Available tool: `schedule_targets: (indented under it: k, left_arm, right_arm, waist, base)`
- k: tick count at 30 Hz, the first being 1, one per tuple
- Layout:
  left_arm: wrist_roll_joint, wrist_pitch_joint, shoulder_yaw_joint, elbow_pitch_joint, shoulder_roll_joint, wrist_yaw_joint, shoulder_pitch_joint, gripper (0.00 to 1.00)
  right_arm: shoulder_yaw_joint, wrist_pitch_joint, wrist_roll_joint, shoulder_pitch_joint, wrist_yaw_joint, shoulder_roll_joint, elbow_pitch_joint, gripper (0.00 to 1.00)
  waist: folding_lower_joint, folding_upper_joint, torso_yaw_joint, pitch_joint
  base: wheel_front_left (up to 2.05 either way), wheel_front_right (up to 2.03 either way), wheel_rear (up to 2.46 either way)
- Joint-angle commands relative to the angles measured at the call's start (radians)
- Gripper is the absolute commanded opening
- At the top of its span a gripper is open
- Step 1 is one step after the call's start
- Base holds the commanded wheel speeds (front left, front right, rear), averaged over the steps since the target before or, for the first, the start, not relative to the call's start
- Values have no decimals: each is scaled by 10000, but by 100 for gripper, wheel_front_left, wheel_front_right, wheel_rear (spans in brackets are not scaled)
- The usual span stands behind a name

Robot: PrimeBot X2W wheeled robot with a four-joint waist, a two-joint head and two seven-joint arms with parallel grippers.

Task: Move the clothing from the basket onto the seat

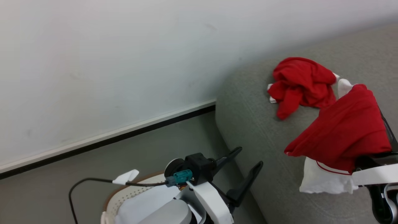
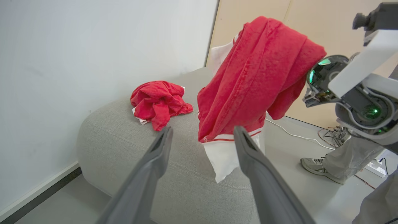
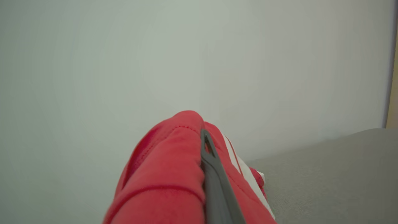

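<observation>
A crumpled red garment (image 1: pixel 300 82) (image 2: pixel 157 99) lies on the grey seat (image 1: pixel 248 124) (image 2: pixel 124 133) near its rounded end. A second piece of red clothing with white trim (image 1: pixel 342 133) (image 2: pixel 255 81) hangs above the seat, draped over my right gripper (image 3: pixel 202 137), which is shut on it. One dark finger (image 3: pixel 214 180) shows against the red cloth. My left gripper (image 1: pixel 247 160) (image 2: pixel 202 130) is open and holds nothing, between the basket (image 1: pixel 124 196) and the seat's side. The basket sits at the bottom left, partly hidden by my left arm.
A pale flat pad (image 1: pixel 146 202) lies in the basket. A black cable (image 1: pixel 90 180) with a white tag runs by the basket rim. A white wall (image 1: pixel 108 62) stands behind. A person's foot (image 2: pixel 317 168) and leg stand on the floor beyond the seat, near loose cables (image 2: pixel 332 135).
</observation>
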Motion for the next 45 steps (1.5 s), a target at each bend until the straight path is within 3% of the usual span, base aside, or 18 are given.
schedule_targets:
  k: [1,9,18,27,33,36,38,40,42,43,44,45]
  left_arm:
    - [146,-23,19,56,86,30,-73,100]
    - [314,18,-7,25,165,-21,-448,100]
    - [479,320,153,-519,656,-9,-1232,100]
    - [561,727,641,-1285,1372,59,-2133,100]
    - [583,755,913,-1581,1736,114,-2470,100]
    - [500,641,1007,-1545,1761,125,-2485,100]
    - [443,546,1026,-1452,1733,131,-2433,100]
    - [381,427,1014,-1329,1698,106,-2302,100]
    - [330,341,990,-1168,1681,73,-2217,100]
    - [299,314,995,-1118,1674,79,-2177,100]
    - [270,249,999,-1044,1666,85,-2114,100]
    - [222,220,1011,-1001,1645,109,-2067,100]
  right_arm:
    - [-73,27,-111,119,-22,32,-155,0]
    - [-753,282,-224,195,-22,192,-793,0]
    - [-1868,775,25,-1621,-22,-679,-326,0]
    - [-3333,1100,-4,-4228,-22,-2215,1661,0]
    - [-3547,1773,-610,-5488,-22,-3008,3619,1]
    - [-3255,2466,-1029,-5769,-22,-3227,4761,22]
    - [-3128,2794,-1265,-5905,-22,-3350,5383,28]
    - [-2927,3220,-1293,-5932,-22,-3248,5981,36]
    - [-2549,3717,-1063,-5916,-22,-3144,6410,51]
    - [-2359,4004,-955,-5869,-22,-3126,6586,93]
    - [-2101,4280,-855,-5777,-22,-3097,6707,100]
    - [-1885,4506,-734,-5699,-22,-3130,6746,100]
  waist:
    - [-1,-1,-413,265]
    - [-1,-1,-421,870]
    - [-1,-1,552,2568]
    - [-1,-1,1845,4782]
    - [-1,-1,2448,5794]
    - [-1,-1,2650,5940]
    - [-1,-1,2713,5908]
    - [-1,-1,2708,5744]
    - [-1,-1,2680,5492]
    - [-1,-1,2653,5349]
    - [-1,-1,2614,5169]
    - [-1,-1,2578,5024]
  base:
    - [0,0,0]
    - [0,0,0]
    - [0,0,0]
    - [0,0,0]
    - [0,0,0]
    - [0,0,0]
    - [0,0,0]
    - [0,0,0]
    - [0,0,0]
    - [0,0,0]
    - [0,0,0]
    - [0,0,0]
